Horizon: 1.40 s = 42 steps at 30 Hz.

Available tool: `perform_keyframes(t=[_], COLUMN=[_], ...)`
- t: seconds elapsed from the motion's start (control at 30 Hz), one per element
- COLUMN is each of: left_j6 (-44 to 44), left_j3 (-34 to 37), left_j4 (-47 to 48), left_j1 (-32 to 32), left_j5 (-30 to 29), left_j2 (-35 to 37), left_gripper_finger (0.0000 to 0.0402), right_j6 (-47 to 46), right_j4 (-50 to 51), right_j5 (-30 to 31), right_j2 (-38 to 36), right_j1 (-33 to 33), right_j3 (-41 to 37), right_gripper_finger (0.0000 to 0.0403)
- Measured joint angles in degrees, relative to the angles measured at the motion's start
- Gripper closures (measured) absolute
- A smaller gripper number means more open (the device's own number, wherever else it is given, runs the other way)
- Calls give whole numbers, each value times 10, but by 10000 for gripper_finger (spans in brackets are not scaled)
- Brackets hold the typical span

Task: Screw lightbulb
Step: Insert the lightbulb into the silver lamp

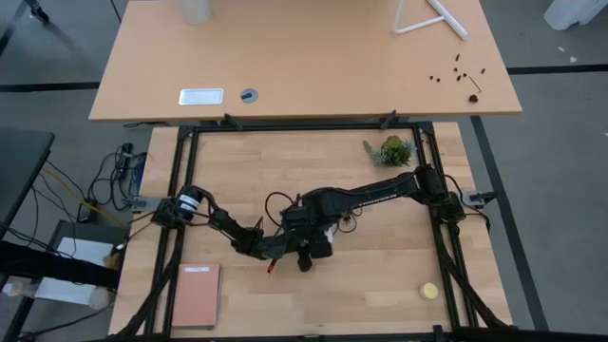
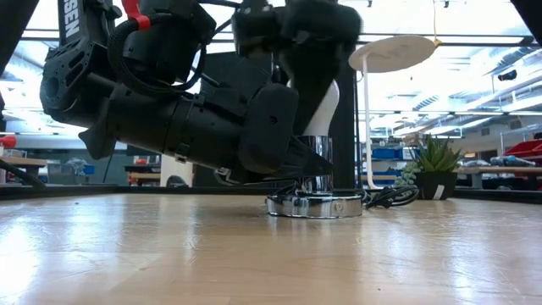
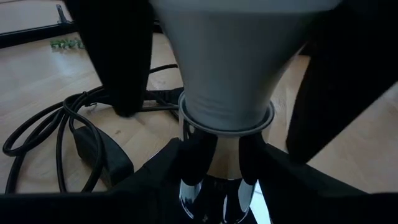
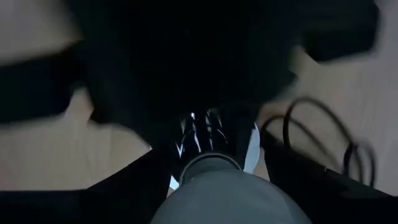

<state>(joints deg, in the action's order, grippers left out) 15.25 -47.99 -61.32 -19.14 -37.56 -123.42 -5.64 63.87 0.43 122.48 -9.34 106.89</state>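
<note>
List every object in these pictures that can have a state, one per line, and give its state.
lightbulb: upright, narrow end seated in the socket
chrome socket: upright on its round base
left gripper: shut on the chrome socket
right gripper: shut on the lightbulb
black cord: loosely coiled

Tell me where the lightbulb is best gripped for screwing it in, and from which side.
Grip the lightbulb on its wide white body, coming from above with fingers on opposite sides. It stands upright, narrow end down in the chrome socket, so the body is the only free part and the turning axis is vertical. The left gripper clamps the socket below; the right gripper comes from above.
</note>
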Motion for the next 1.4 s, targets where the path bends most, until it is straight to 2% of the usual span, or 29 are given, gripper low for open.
perform_keyframes(t=[0.1, 0.17, 0.37, 0.5, 0.63, 0.83, 1.0, 1.1, 1.27, 1.4], left_j6=[0, 0, -1, 2, 2, 2, 1, 0, 0, -1], left_j3=[0, 0, 0, 0, 0, 0, 0, 0, 0, 0], left_j4=[0, 0, 0, -2, -2, -2, 0, 0, 0, 0], left_j1=[0, 0, 0, 0, 0, 0, 0, 0, 0, 0], left_j5=[0, 0, 0, -1, -1, -1, -1, -1, 0, 1], left_j2=[0, 0, 0, 0, 0, 0, 0, 0, 0, 0], left_gripper_finger=[218, 218, 218, 218, 218, 218, 218, 218, 218, 218], right_j6=[-146, -195, -134, -63, 52, 327, 511, 589, 643, 649], right_j4=[0, 0, 16, 36, 45, 55, 79, 89, 90, 81], right_j5=[11, 8, -5, -5, -4, -4, -2, -2, -1, 12], right_j2=[0, 0, 3, 4, 4, 3, 3, 2, 2, 1], right_j1=[2, 5, 7, 7, 7, 5, 3, 3, 3, 2], right_j3=[0, 0, 10, 32, 55, 62, 62, 57, 28, 12], right_gripper_finger=[145, 139, 104, 70, 39, 20, 24, 31, 54, 92])
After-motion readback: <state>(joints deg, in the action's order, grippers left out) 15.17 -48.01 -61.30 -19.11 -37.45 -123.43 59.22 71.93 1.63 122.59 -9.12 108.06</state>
